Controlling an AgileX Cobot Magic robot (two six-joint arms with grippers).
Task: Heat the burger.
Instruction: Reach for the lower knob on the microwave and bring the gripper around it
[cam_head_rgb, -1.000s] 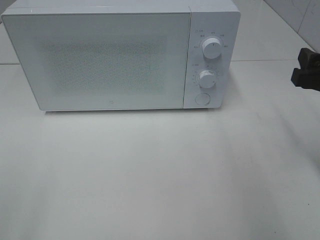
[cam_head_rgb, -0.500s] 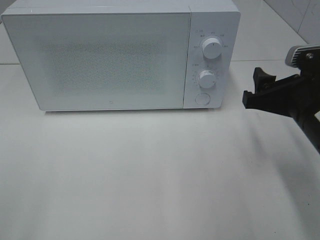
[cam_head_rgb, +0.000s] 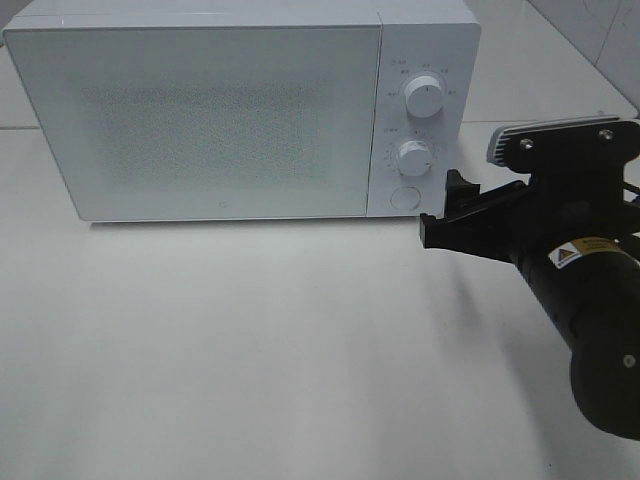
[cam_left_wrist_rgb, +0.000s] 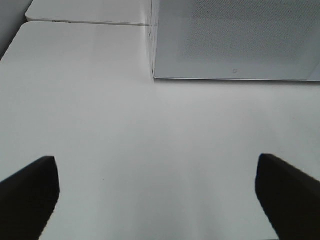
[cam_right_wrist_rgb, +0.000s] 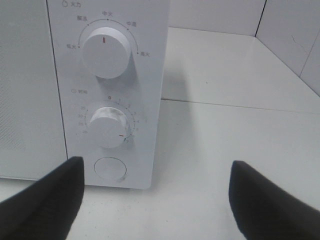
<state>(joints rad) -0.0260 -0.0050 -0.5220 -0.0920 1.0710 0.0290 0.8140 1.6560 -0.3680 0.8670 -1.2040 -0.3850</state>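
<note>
The burger is unseen, perhaps shut inside the white boxy microwave (cam_head_rgb: 200, 110), whose white timer dial (cam_right_wrist_rgb: 107, 126), just ahead of the spread black right claw (cam_head_rgb: 443, 208), could be knocked by a misaimed finger.

white microwave (cam_head_rgb: 220, 120): 1 | white knobs (cam_head_rgb: 424, 99): 2 | round button (cam_head_rgb: 404, 197): 1 | white table (cam_head_rgb: 250, 350): 1

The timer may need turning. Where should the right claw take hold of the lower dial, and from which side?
Grip the lower dial by its round rim, fingers on opposite sides, coming straight at the front of the control panel. It juts from the flat face as a short cylinder; the open right claw faces it.
</note>
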